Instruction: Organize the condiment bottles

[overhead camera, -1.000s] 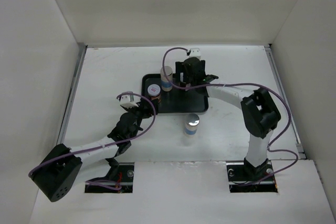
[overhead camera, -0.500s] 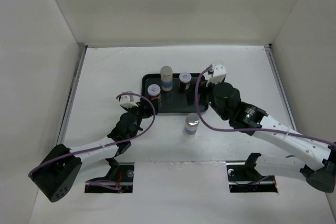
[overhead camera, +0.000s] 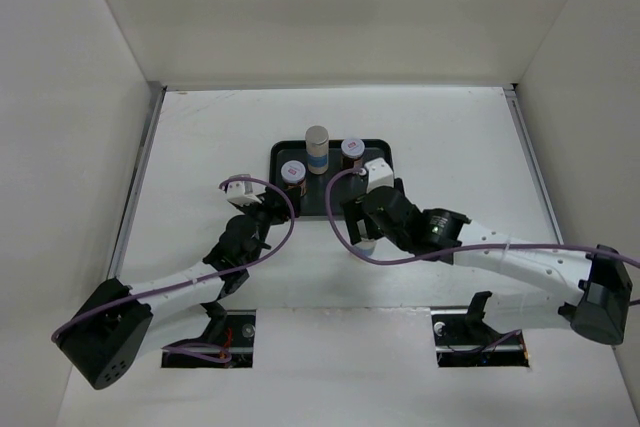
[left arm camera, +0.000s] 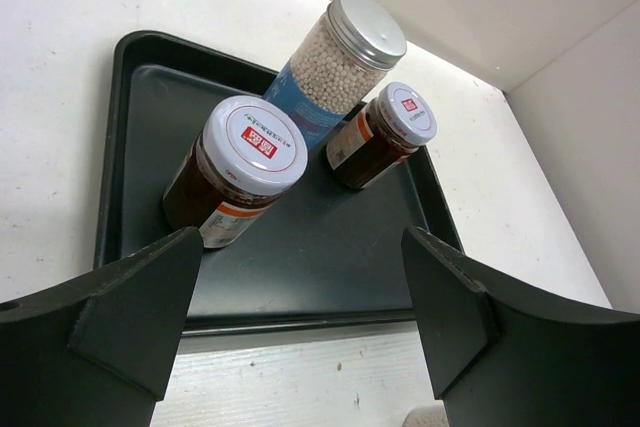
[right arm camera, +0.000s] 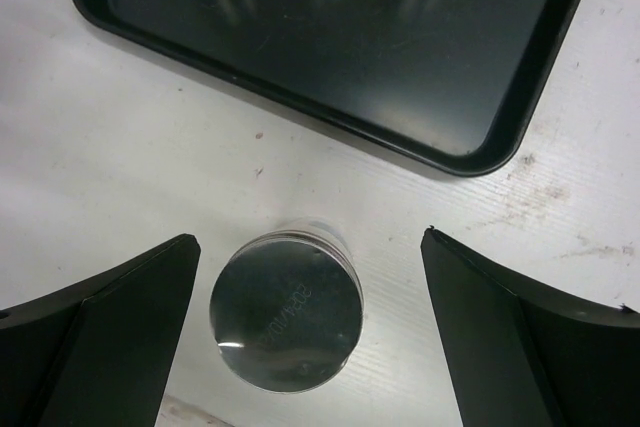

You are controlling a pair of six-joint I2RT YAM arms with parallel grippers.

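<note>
A tall jar with a grey cap and a blue band (overhead camera: 317, 150) and two short brown jars with whitish tops (overhead camera: 292, 174) (overhead camera: 352, 152) stand in the black tray (overhead camera: 320, 199). The left wrist view shows them too: the tall jar (left arm camera: 335, 62) and the short jars (left arm camera: 240, 167) (left arm camera: 385, 132). A second grey-capped jar (right arm camera: 287, 312) stands on the table just in front of the tray. My right gripper (right arm camera: 310, 242) (overhead camera: 365, 219) is open above it, one finger on each side, not touching. My left gripper (left arm camera: 300, 347) (overhead camera: 262, 212) is open and empty at the tray's front edge.
The tray's front right corner (right arm camera: 470, 152) lies close behind the loose jar. The front right part of the tray floor (left arm camera: 310, 257) is bare. White walls enclose the table on three sides. Purple cables loop over both arms.
My right arm has swung from the back of the tray round to its front and now hangs over the loose jar. The left arm has hardly moved.
</note>
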